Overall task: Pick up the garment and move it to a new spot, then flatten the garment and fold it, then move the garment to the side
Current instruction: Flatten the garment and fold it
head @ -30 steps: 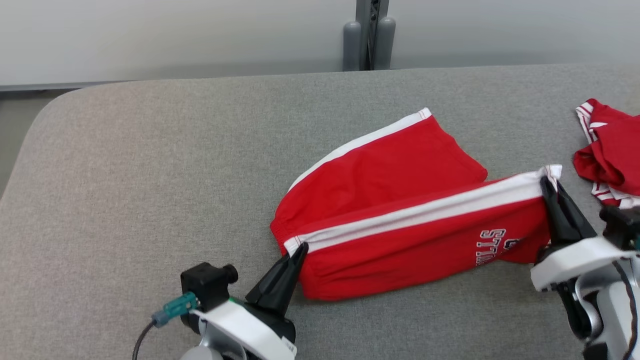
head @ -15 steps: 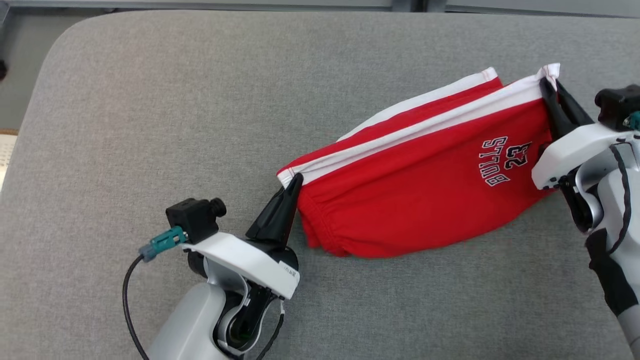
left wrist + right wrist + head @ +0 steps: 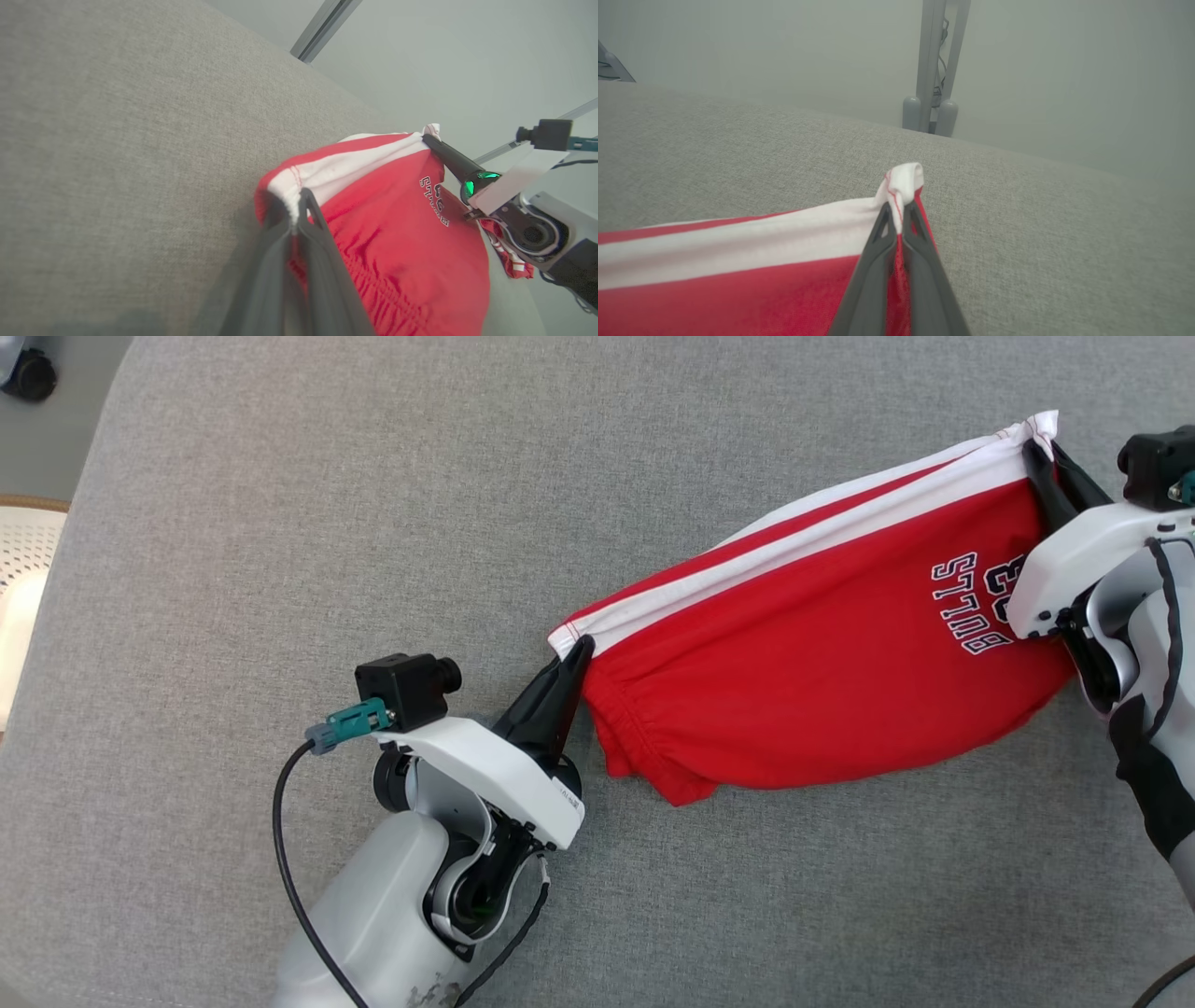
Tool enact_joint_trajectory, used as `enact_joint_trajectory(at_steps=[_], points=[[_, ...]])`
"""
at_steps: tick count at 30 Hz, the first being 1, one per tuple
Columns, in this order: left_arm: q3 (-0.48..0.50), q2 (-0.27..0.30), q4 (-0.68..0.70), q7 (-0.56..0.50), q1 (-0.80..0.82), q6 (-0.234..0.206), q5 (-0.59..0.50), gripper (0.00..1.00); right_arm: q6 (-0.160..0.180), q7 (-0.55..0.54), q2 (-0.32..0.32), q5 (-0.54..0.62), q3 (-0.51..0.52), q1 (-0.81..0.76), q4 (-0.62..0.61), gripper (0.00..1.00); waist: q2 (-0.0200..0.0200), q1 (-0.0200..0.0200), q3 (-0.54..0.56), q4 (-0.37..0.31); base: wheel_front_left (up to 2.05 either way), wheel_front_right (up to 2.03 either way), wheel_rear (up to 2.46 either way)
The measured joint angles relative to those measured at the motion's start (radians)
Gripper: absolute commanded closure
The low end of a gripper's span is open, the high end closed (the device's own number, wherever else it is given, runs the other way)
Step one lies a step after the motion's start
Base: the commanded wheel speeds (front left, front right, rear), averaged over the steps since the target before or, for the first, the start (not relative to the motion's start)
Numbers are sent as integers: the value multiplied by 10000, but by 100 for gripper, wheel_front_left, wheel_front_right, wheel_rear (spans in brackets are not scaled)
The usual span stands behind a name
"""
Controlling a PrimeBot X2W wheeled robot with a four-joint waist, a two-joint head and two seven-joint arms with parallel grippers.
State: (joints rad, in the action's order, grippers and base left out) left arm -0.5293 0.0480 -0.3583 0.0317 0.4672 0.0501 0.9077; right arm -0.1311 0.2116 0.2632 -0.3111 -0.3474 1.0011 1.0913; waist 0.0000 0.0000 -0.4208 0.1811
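grey surface (image 3: pixel 373 476), shorts (image 3: pixel 822 691) print partly behind right end effector (image 3: pixel 1034 453)

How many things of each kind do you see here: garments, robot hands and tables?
garments: 2 (shorts, second garment)
hands: 2 (left hand, right hand)
table: 1
total: 5

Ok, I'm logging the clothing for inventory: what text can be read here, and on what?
"BULLS": white lettering on the red shorts.
Number beside it: a "3" shows; the rest hides behind the mount of the right gripper.
Small label on the mount of the left gripper: too small to read.
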Motion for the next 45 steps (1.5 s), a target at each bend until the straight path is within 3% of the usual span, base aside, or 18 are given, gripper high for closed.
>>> enact_joint_trajectory(at_steps=[3, 5, 6, 7, 8, 10, 12, 17, 25, 34, 45], points=[[-109, 4, -173, 88, 174, 0, 10, 100, 0, 23, -13, -127, -232, 285, 284, 74, 0, 0, -87, 14, 0, 0, 0], [-213, 2, -303, 98, 251, -4, 40, 100, 0, 58, -15, -215, -372, 446, 489, 58, 0, 0, -123, 13, 0, 0, 0], [-253, 2, -364, 123, 312, -75, 42, 100, 0, 67, -25, -247, -449, 481, 571, 41, 0, 0, -125, 8, 0, 0, 0], [-278, 2, -418, 184, 356, -98, 21, 99, 0, 92, -36, -276, -502, 524, 644, 7, 0, 0, -121, -2, 0, 0, 0], [-301, 2, -464, 232, 367, -125, 15, 81, 0, 144, -46, -324, -545, 573, 692, 0, 0, 0, -112, -13, 0, 0, 0], [-357, 4, -581, 314, 367, -163, 17, 36, 0, 276, -50, -433, -560, 620, 734, 0, 0, 1, -71, -45, 0, 0, 0], [-382, 4, -686, 393, 367, -242, 17, 2, 0, 382, -38, -522, -587, 648, 679, 0, 0, 0, -9, -85, 0, 0, 0], [-453, 38, -895, 700, 364, -531, -222, 0, 0, 481, -50, -788, -683, 496, -107, 0, 0, 0, 191, -242, 0, 0, 0], [-418, 683, -763, 1647, -56, -1572, -1193, 0, 0, 499, 42, -1035, -721, -1030, -2201, 0, 0, 0, 757, -589, 0, 0, 0], [-211, 1383, 533, 2257, -1314, -2811, -2721, 0, 2, 499, -159, -978, 21, -2823, -3672, 0, 0, 0, 1820, -819, 0, 0, 0], [395, 1766, 2318, 2286, -3199, -3699, -5269, 0, 2, 499, -859, -826, 696, -4696, -4370, 0, 0, 0, 3143, -1020, 0, 0, 0]])
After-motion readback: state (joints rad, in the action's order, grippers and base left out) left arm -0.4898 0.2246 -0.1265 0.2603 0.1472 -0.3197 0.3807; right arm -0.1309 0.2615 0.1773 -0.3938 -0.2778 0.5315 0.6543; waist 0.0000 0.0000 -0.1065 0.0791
